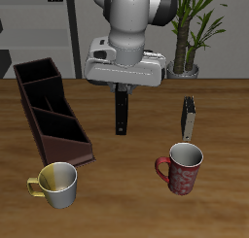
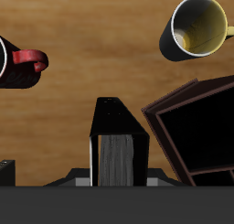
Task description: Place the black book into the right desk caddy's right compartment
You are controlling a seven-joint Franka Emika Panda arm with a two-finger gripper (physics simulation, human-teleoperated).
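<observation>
The thin, long, all-black book (image 1: 121, 112) hangs upright above the wooden counter (image 1: 136, 198), clear of its surface, clamped at its upper end in the pincer (image 1: 121, 87). In the wrist view its pale speckled page edge (image 2: 118, 157) faces the camera. The long dark-brown box caddy (image 1: 51, 108) with slanted inner dividers stands on the counter beside the book, apart from it. Its squarish end compartment (image 1: 39, 71), farthest from the counter's front edge, holds nothing visible.

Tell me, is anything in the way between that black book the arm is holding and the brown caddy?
Nothing visible. The tool holds the black book hanging above bare table, and the caddy stands beside it with only open wood between them. The yellow mug sits nearer the front edge, off that path.
</observation>
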